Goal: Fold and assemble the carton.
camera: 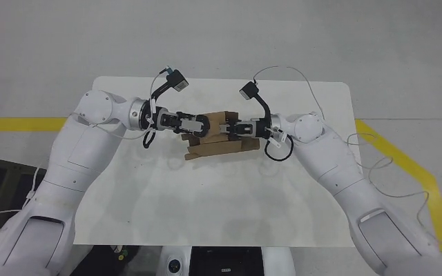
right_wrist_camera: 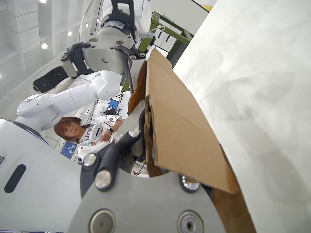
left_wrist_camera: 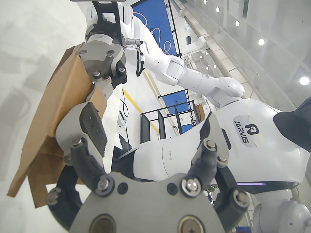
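Carton [camera: 215, 138] at table [camera: 138, 207] centre, right jaws tight on it, left jaws apart.

One brown carton [camera: 210, 145], one white table [camera: 207, 200], a left gripper [camera: 201, 126] and a right gripper [camera: 227, 128], two together.

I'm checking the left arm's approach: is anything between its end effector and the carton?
Nothing visible does. The open left end effector is at the carton, one finger right beside a flap; the right end effector holds the opposite end.
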